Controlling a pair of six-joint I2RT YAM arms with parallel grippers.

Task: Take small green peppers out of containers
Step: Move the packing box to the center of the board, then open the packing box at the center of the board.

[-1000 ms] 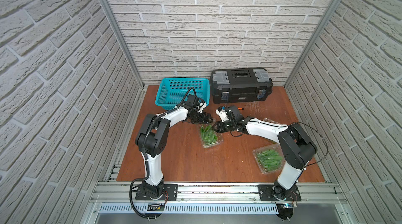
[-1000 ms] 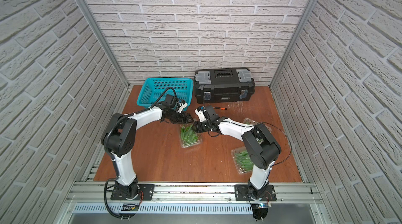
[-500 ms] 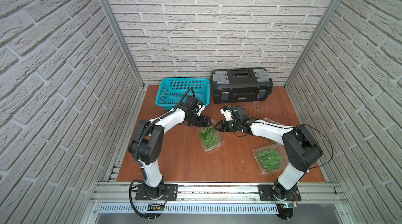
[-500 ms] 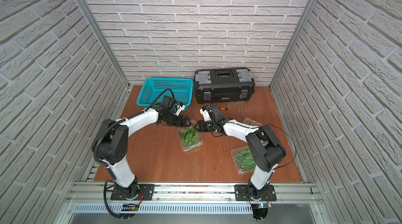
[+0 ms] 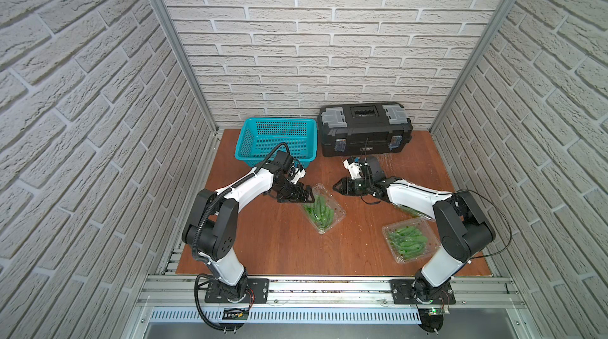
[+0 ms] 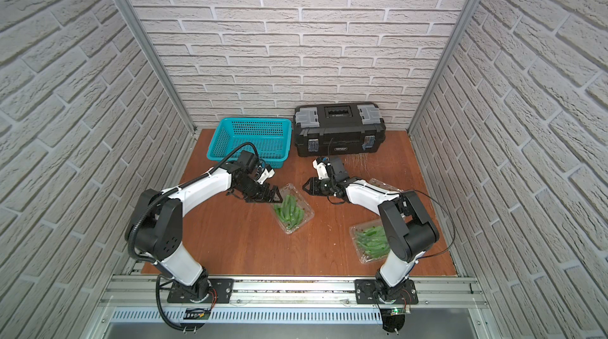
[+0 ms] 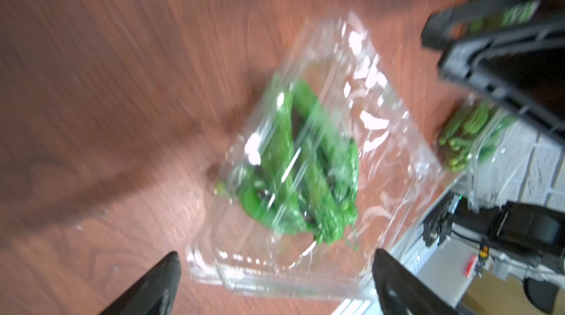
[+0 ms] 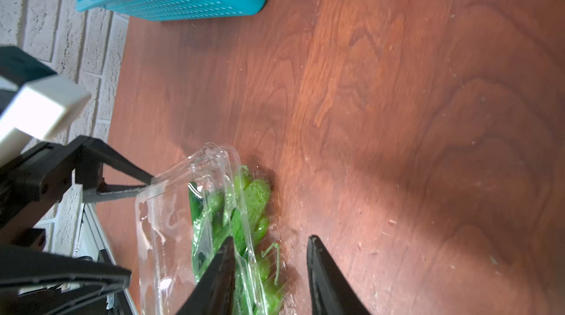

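Table (image 5: pixel 279 248): brown wood, both arms reaching in over it.
Toolbox (image 5: pixel 365 130): black, at the back wall.
Basket (image 5: pixel 276 138): teal, just beside the toolbox.
Centre container (image 5: pixel 330 194): clear clamshell, mid-table between the two claws.
Right container (image 5: pixel 388 230): near the right arm's base, full of green.
Third container (image 6: pixel 378 184): half hidden under the right arm.
Left gripper (image 5: pixel 304 194): spread wide at the centre container's end, gripping nothing.
Right gripper (image 5: pixel 339 186): partly open, empty, just beside that container.
Peppers (image 5: pixel 319 212): there they are, inside the containers.
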